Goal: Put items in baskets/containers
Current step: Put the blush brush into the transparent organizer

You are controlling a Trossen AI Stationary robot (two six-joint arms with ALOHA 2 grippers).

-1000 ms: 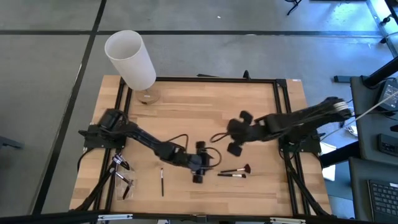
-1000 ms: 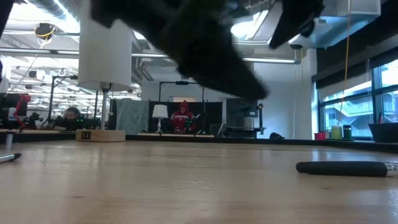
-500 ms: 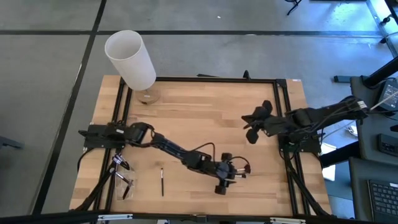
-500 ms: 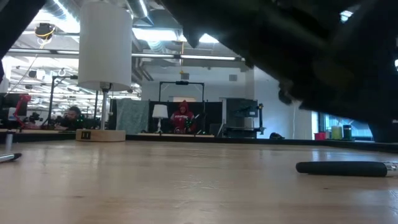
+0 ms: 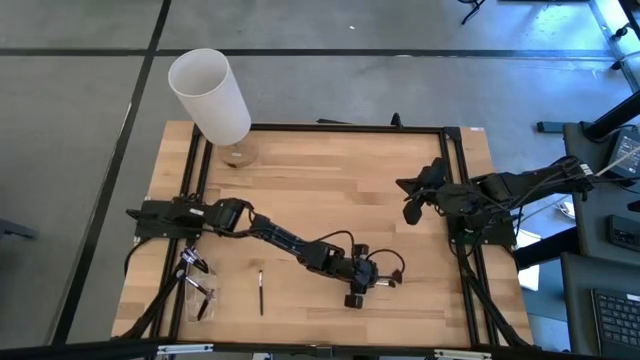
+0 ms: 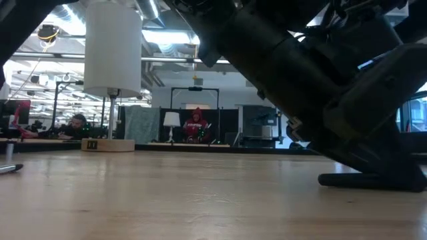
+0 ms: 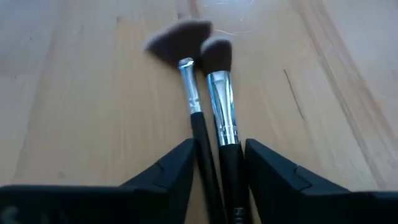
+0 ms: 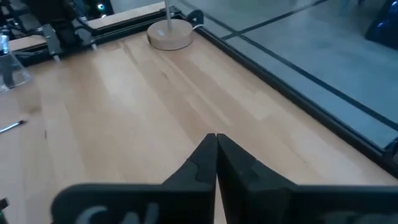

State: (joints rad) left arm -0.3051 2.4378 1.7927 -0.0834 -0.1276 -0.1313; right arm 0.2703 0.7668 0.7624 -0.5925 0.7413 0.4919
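left gripper [image 7: 214,171] lowered onto two brushes [image 7: 211,99] | jaws straddling, narrowing | right gripper [image 8: 216,163] withdrawn, jaws closed

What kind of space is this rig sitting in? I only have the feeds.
Most likely a robotics lab or open workshop. The low view shows exposed ceiling ducts and strip lights, other workbenches with equipment, and a seated person in the background. The wooden table sits in a black metal frame.

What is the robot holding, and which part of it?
The left gripper's fingers straddle two makeup brushes at their dark handles, closing but not clearly gripping. Right gripper: shut, empty.
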